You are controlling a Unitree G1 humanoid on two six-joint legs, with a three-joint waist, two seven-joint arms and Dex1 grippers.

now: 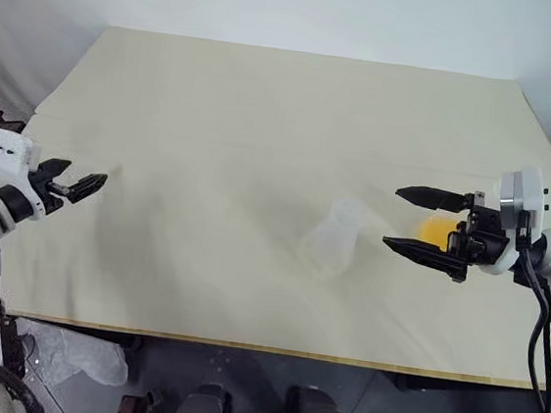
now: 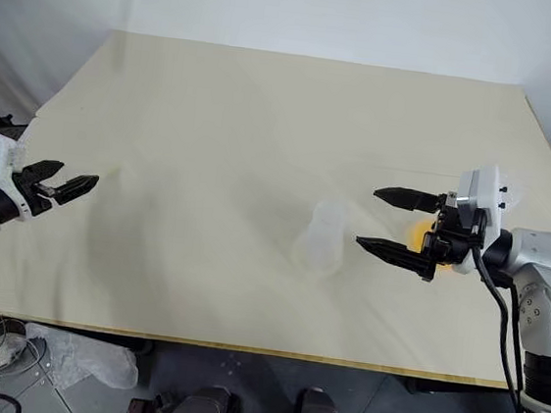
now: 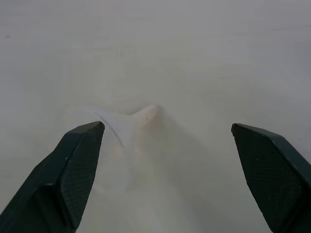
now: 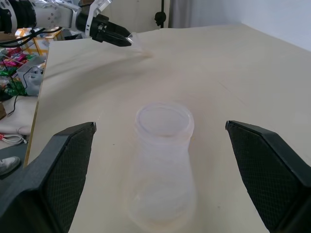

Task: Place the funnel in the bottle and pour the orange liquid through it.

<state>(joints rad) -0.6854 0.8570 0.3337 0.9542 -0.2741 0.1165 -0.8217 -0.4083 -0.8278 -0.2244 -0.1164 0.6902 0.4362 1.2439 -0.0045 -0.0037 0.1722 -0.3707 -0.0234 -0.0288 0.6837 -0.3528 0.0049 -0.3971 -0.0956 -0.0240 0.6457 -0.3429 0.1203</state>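
Now the bottle (image 4: 162,165) stands upright mid-worktop (image 1: 265,117), the right tool (image 1: 410,219) gaping wide just beside it, orange liquid (image 1: 435,229) behind that tool. Well away from the bottle, the left tool (image 3: 165,160) spreads open over the funnel (image 3: 127,127) lying on its side.

Bright even light, soft shadows (slight haze)

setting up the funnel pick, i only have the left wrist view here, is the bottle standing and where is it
Observer: The bottle stands upright near the middle of the table, its mouth open and bare.
Operator: is the right claw on it
Observer: No. The right claw is open and points at the bottle from its right, not touching.
Operator: where's the orange liquid
Observer: The orange liquid sits behind the right claw's fingers, to the right of the bottle.
Operator: and my claw
Observer: The left claw is open by the table's left edge, at the funnel lying on its side.
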